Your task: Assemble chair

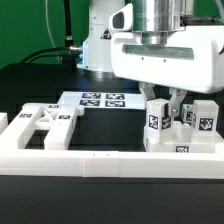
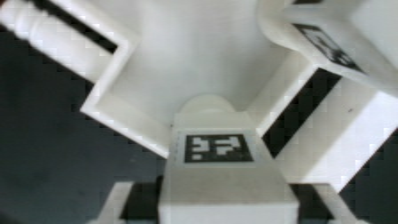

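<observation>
Chair part (image 2: 217, 150) pinched in half-open tool (image 1: 170, 104); arm pointing straight down.

The chair parts (image 1: 45, 125) are matt white plastic, smooth-faced, and the square tags on them look like flat black-and-white print. Seen close in the wrist view, the chair part (image 2: 217, 150) has the same dull, even finish. The arm shell (image 1: 170, 55) is glossier white plastic, below a silvery metal cylinder (image 1: 160, 15). The marker board (image 1: 103, 100) is thin, flat and matt. The rail (image 1: 110, 162) is plain white plastic, and the desk (image 1: 110, 128) is matt black.
</observation>
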### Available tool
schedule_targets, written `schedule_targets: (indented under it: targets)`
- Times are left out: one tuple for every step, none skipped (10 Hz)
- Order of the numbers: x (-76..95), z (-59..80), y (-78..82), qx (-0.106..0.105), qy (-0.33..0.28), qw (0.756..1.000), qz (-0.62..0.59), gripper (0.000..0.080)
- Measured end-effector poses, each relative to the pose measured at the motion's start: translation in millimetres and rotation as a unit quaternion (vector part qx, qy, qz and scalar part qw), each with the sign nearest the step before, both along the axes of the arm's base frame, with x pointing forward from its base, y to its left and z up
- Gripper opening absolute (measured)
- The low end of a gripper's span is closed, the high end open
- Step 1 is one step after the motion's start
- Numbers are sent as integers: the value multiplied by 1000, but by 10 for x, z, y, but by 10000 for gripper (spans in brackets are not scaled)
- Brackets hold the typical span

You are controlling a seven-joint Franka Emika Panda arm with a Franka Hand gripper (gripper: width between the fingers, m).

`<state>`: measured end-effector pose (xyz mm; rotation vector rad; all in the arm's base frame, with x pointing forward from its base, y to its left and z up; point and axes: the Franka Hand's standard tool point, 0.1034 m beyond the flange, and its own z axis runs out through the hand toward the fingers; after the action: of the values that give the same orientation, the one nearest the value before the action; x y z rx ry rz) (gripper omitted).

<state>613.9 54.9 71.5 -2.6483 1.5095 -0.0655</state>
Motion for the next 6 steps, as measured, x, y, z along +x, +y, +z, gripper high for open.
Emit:
schedule_targets:
  targets:
    - [0, -2, 4, 3, 3, 999, -39, 287]
    - [3, -2, 3, 5, 4, 998, -66, 287]
    - [3, -2, 2, 6, 4, 998, -68, 287]
    - [3, -2, 1, 4, 3, 998, -55, 287]
    - [0, -8, -1, 2, 2, 999, -34, 315]
    - [-5, -19, -5, 0, 2, 1000, -10, 494]
